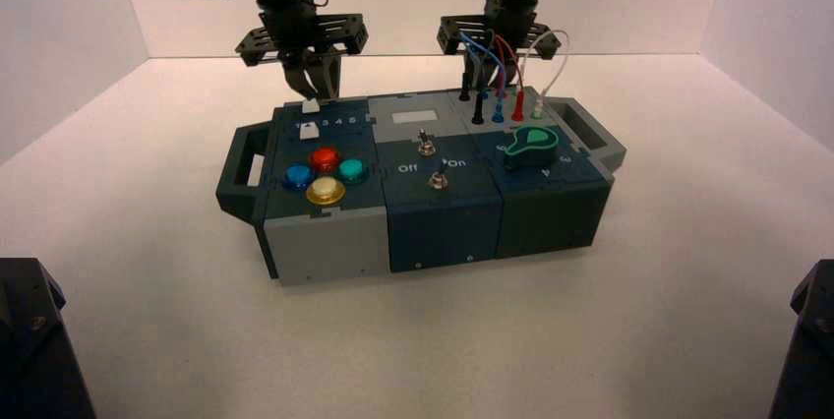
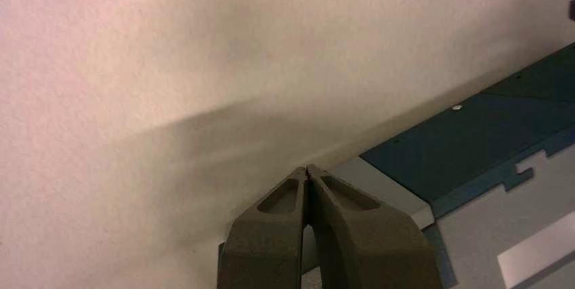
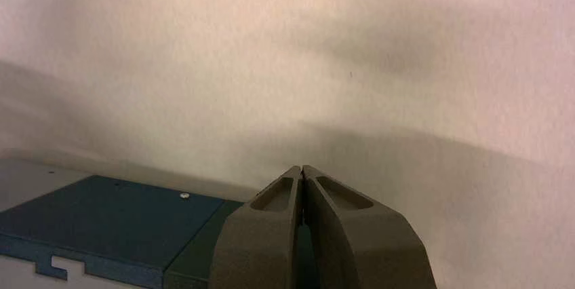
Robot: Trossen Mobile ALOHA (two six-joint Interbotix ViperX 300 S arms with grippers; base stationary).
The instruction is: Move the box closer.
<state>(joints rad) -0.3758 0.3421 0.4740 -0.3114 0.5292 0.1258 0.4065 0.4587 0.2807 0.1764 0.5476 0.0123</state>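
I see the box [image 1: 423, 183] on the white bench [image 1: 610, 330], mid-field and slightly skewed. The left end effector [image 2: 308, 170] sits at the far edge behind the buttons [image 1: 323, 173], the right end effector [image 3: 302, 169] behind the wires [image 1: 502, 75]; both are pinched together, holding nothing. Risk: uneven pull will rotate the box; the right one may snag wires.

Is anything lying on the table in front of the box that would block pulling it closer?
Nothing visible does: the white table in front of the box is bare. Both shut end effectors, left and right, sit at its far edge.
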